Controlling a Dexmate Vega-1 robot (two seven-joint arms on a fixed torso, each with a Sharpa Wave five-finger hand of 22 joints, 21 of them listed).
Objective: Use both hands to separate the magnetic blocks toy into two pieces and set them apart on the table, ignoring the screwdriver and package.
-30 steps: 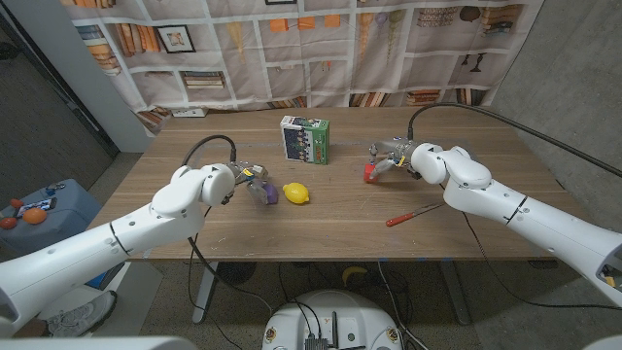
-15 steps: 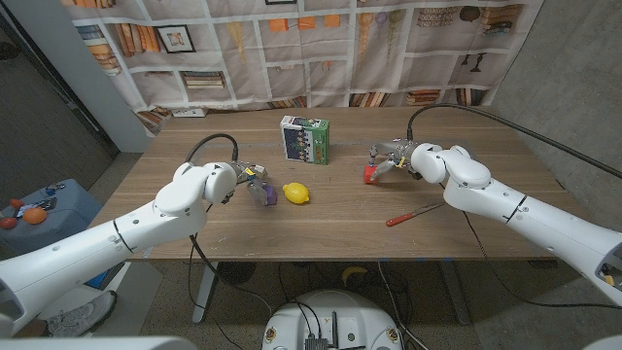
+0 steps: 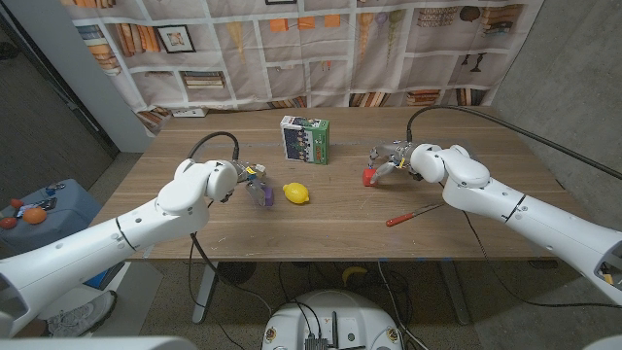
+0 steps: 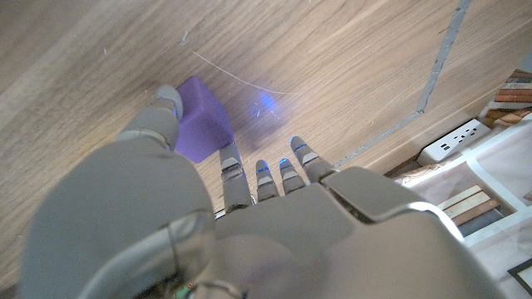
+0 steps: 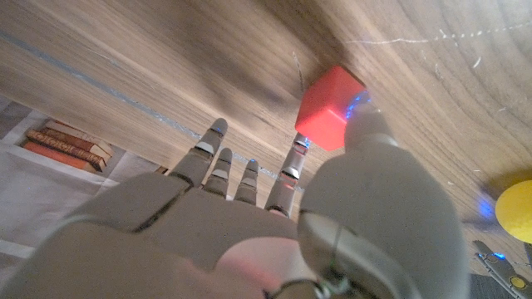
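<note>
Your left robot hand [image 3: 245,181] opens around the purple block [image 3: 263,194], low over the tabletop [image 3: 330,209]. Your right robot hand [image 3: 389,160] holds the red block [image 3: 370,175] between thumb and fingers, well apart on the other side. Between them lie a lemon [image 3: 295,193] and the package [image 3: 304,139]; the screwdriver [image 3: 413,215] lies near your right forearm.

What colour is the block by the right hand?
Red block, clearest in the right wrist view.

The left robot hand [image 4: 249,224] opens around a purple block [image 4: 201,124] on the wooden table [image 4: 332,66].
</note>
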